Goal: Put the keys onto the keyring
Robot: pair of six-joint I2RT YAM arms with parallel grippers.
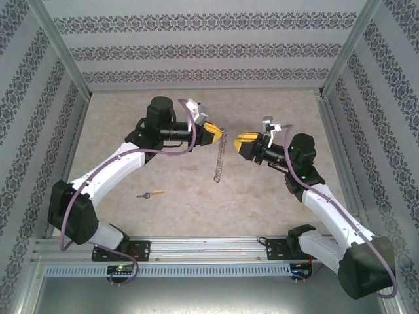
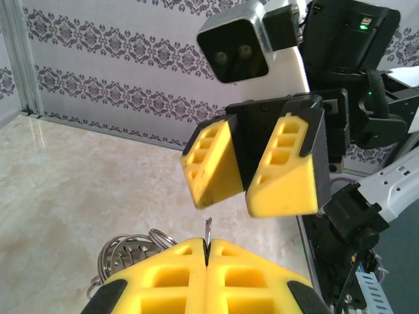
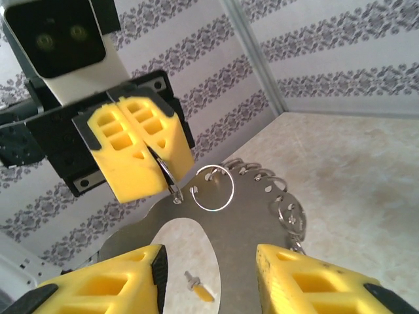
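1. Overhead, the keyring (image 1: 220,160) is a thin grey metal plate with small rings along its edge. It hangs from the left jaws towards the beige marbled desk (image 1: 131,124). Whether its lower end touches the desk I cannot tell.
2. The left jaws are closed: their yellow fingers (image 2: 163,281) press together and pinch a thin wire loop at the top of the keyring.
3. From the right wrist, that loop is nearly edge-on between the left fingertips, with another, round ring of fine wire just beside them. More small grey rings curve away to its right.
4. The right jaws stand open and hold nothing. They face the left jaws, near the keyring, and from above they sit apart from it.
5. The key (image 1: 150,194) lies flat on the desk. It has a brass-gold shaft and a silver-grey head, and is well apart from the keyring, beside the left arm.
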